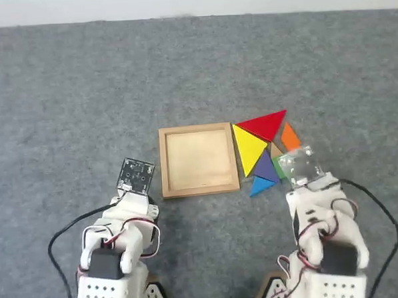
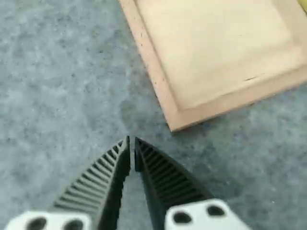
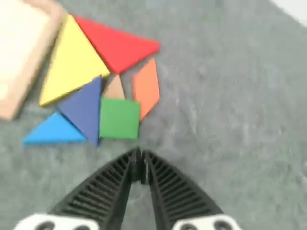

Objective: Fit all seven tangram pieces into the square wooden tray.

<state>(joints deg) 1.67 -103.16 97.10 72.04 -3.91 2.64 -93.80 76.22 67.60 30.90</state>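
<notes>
Where it lies near tray (image 1: 165, 163), red triangle (image 1: 263, 124), long edge crosswise, apex nearward

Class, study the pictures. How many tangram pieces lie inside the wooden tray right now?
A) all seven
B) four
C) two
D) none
D: the tray shows only its bare wooden floor, while pieces such as the yellow triangle and the green square lie beside it on the grey mat.
</notes>
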